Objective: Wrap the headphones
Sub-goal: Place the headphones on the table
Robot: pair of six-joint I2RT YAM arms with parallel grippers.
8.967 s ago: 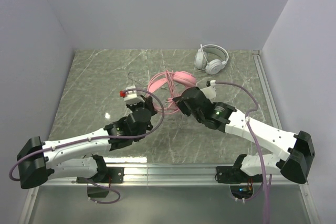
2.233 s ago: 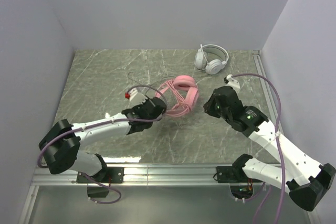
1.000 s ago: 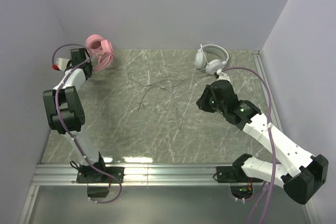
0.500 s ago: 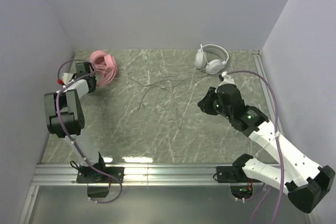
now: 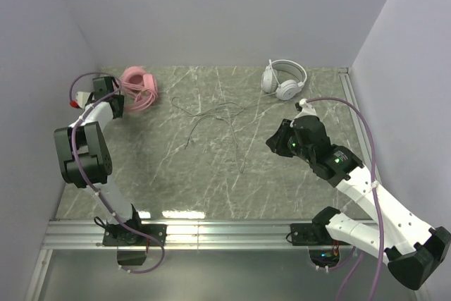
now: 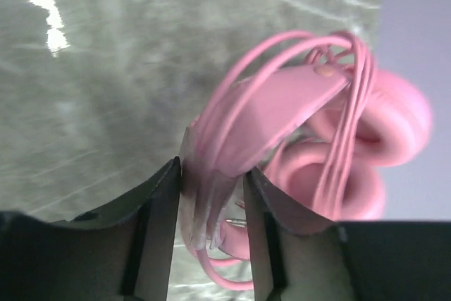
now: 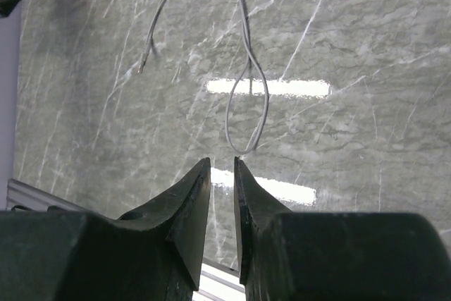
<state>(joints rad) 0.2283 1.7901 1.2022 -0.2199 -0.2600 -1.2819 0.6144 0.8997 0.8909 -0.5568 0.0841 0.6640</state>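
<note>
- Left gripper (image 6: pixel 211 177) is seen at the far left corner of the table (image 5: pixel 296 188). Its fingers (image 6: pixel 158 209) are set on either side of the headband of the pink headphones (image 6: pixel 282 111). A moderate gap is kept between the jaws and is largely filled by the band. Whether the band is pinched or only straddled cannot be told.
- The pink cable (image 6: pixel 352 125) is wound in several turns over the headband and down between the two ear cups.
- The pink headphones are placed close to the back wall (image 5: pixel 225 12), just beside the left gripper in the top view.
- The right gripper (image 7: pixel 222 167) is held over the right-centre of the table. Its jaws are parted only narrowly, and nothing is caught between them.
- The white headphones (image 5: pixel 284 79) are found right of the table's centre, near the back wall and apart from both grippers.
- A thin cable (image 5: pixel 211 114) is spread loose and uncoiled across the middle of the table. One of its loops is seen beyond the right gripper's tips in the right wrist view. Its join to the white headphones cannot be made out.
</note>
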